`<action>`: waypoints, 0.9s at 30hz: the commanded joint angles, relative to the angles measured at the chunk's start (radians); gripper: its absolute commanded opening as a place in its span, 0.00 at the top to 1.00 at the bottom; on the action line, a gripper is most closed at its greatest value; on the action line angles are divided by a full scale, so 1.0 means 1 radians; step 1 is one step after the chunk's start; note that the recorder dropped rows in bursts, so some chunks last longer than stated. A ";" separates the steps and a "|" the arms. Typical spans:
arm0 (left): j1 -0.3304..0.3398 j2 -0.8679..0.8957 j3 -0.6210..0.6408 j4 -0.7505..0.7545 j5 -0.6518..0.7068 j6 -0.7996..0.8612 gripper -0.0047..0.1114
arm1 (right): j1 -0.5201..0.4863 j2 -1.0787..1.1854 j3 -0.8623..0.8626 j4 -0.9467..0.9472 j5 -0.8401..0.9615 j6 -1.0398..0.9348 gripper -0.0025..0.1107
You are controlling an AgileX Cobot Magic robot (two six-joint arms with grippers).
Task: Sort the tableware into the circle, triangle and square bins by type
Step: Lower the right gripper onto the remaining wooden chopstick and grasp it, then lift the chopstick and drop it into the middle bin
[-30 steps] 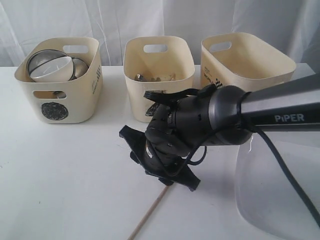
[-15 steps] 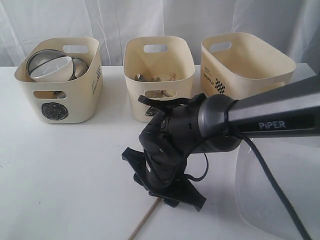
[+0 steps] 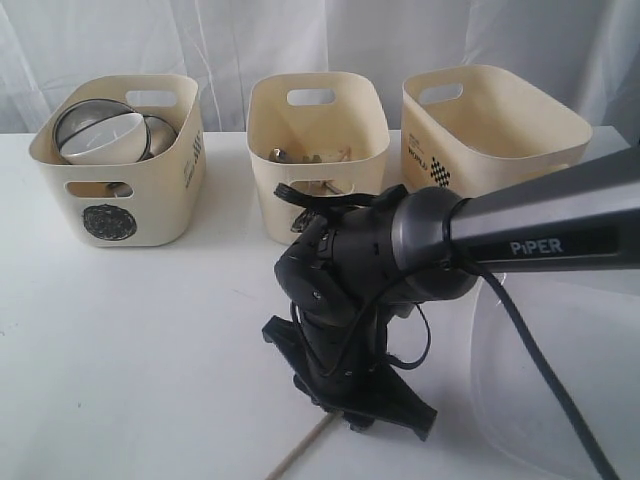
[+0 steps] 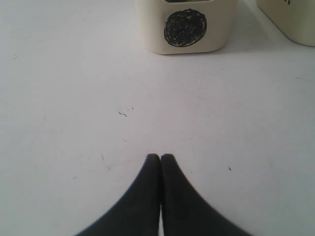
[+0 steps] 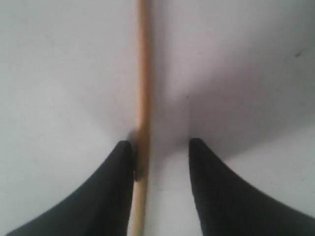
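R gripper [image 5: 160,145] is down at the table [image 3: 150,330] in front of the middle bin [image 3: 318,150]. Jaws apart w/ a moderate gap, not clamped. Chopstick [image 5: 142,73] lies flat betw the fingers [image 5: 123,162], touching the inner side of one and clear of the other. L gripper [image 4: 160,156] has its tips pressed together, nothing in them, facing the circle bin [image 4: 187,29] left of the middle bin. White bowl [image 3: 105,140] + steel bowl [image 3: 80,118] are in the circle bin. Cutlery [image 3: 300,157] is in the middle bin. Clear plastic tub is on the table, front-right of the middle bin.
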 commanded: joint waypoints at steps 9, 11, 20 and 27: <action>-0.006 -0.004 0.003 -0.011 0.000 -0.002 0.96 | 0.004 0.040 0.014 0.006 -0.061 -0.061 0.98; -0.006 -0.004 0.003 -0.011 0.000 -0.002 0.96 | 0.004 0.040 0.014 0.006 -0.092 -0.050 0.98; -0.006 -0.004 0.003 -0.011 0.000 -0.002 0.96 | 0.004 -0.015 0.014 0.033 -0.364 -0.067 0.98; -0.006 -0.004 0.003 -0.011 0.000 -0.002 0.96 | 0.004 -0.099 0.012 -0.056 -0.452 -0.086 0.98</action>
